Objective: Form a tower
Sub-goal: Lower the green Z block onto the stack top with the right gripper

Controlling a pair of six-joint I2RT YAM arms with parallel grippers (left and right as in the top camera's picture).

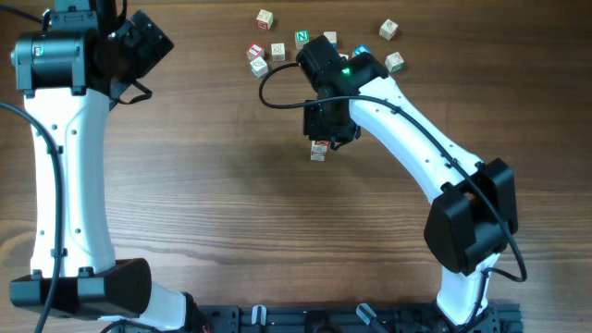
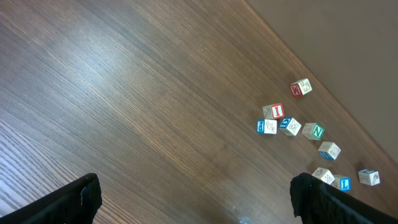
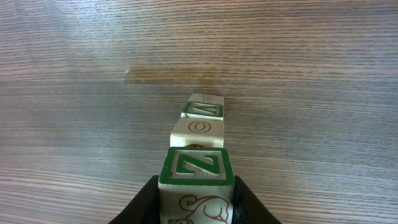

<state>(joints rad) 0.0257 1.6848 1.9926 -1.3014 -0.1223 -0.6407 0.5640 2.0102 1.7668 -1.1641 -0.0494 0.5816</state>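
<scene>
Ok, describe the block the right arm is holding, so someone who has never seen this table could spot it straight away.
Find the white right arm reaching over the middle of the wooden table. Its claw grips one pale wooden cube, in line with the tower. Unlike the loose cubes at the far edge, it is the only one held, and it shows a green-bordered Z.
</scene>
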